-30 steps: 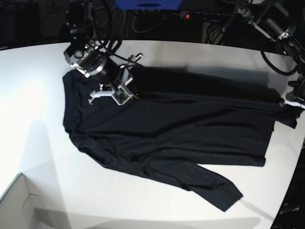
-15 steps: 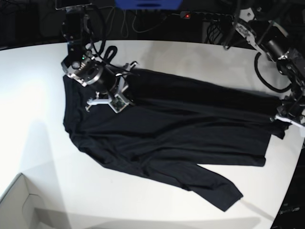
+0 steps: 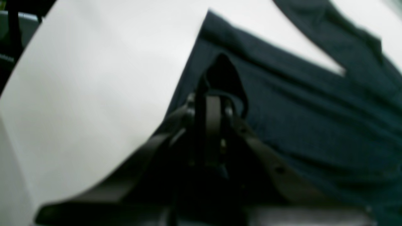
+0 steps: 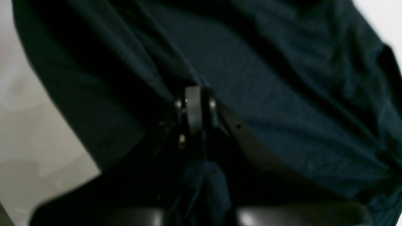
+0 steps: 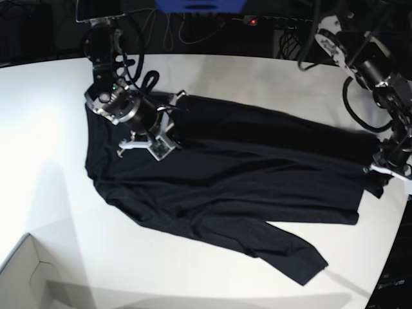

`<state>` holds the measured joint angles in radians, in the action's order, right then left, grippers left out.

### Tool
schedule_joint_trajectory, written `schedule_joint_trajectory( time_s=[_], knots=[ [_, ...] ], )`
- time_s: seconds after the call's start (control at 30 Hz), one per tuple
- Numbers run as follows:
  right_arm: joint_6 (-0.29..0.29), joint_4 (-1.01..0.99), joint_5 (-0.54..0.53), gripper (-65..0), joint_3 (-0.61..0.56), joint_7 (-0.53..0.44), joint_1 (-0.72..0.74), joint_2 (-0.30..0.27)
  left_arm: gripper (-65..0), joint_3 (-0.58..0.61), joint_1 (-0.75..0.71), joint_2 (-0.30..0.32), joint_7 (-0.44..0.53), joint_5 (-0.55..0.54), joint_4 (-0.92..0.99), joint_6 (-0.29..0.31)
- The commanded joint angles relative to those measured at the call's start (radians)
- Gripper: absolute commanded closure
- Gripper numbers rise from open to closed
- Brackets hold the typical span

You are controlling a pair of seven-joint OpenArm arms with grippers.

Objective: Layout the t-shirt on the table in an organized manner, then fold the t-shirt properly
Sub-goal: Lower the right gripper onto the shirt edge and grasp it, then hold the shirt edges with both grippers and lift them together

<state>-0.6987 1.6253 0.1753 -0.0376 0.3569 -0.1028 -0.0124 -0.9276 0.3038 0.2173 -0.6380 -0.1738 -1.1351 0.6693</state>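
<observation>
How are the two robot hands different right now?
The right gripper sits over the t-shirt, well in from its edges, while the left gripper is at one end, by the table edge. The right gripper's arm reaches over the shirt; the left gripper's arm comes in from beyond the table. Both are shut, each pinching a bit of the black cloth.
</observation>
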Motion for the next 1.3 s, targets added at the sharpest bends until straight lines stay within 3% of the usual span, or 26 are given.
schedule_joint_trajectory(
  time_s=[0.0, 0.23, 0.37, 0.47, 0.67, 0.9, 1.1, 1.27],
  knots=[
    [0.001, 0.017, -0.013, 0.0, 0.002, -0.017, 0.012, 0.002, -0.1, 0.002, 0.018, 0.015, 0.028, -0.014, 0.008, 0.000],
    [0.001, 0.016, -0.013, -0.2, 0.002, 0.012, 0.021, -0.001, -2.7, 0.078, 0.024, 0.080, 0.079, -0.020, 0.135, 0.000],
    [0.001, 0.017, -0.013, -12.2, 0.002, 0.107, 0.038, -0.002, -14.4, 0.089, 0.024, 0.083, 0.099, -0.020, 0.151, 0.000],
    [0.001, 0.034, -0.013, -21.2, 0.002, 0.126, 0.035, -0.002, -26.3, 0.091, 0.024, 0.083, 0.099, -0.023, 0.148, 0.000],
    [0.001, 0.151, -0.015, -25.9, 0.058, 0.127, -0.019, 0.004, -40.0, 0.072, 0.005, 0.078, 0.091, -0.026, 0.096, 0.011],
    [0.001, 0.217, -0.016, -26.4, 0.114, 0.126, -0.104, 0.004, -41.9, -0.025, -0.088, 0.054, 0.099, -0.028, 0.073, 0.011],
    [0.001, 0.218, -0.016, -26.5, 0.126, 0.126, -0.159, 0.005, -41.9, -0.031, -0.116, 0.044, 0.100, -0.054, 0.080, 0.013],
    [0.001, 0.250, -0.016, -34.0, 0.126, 0.126, -0.203, 0.005, -41.9, -0.029, -0.102, 0.054, 0.103, -0.089, 0.155, 0.013]
  ],
)
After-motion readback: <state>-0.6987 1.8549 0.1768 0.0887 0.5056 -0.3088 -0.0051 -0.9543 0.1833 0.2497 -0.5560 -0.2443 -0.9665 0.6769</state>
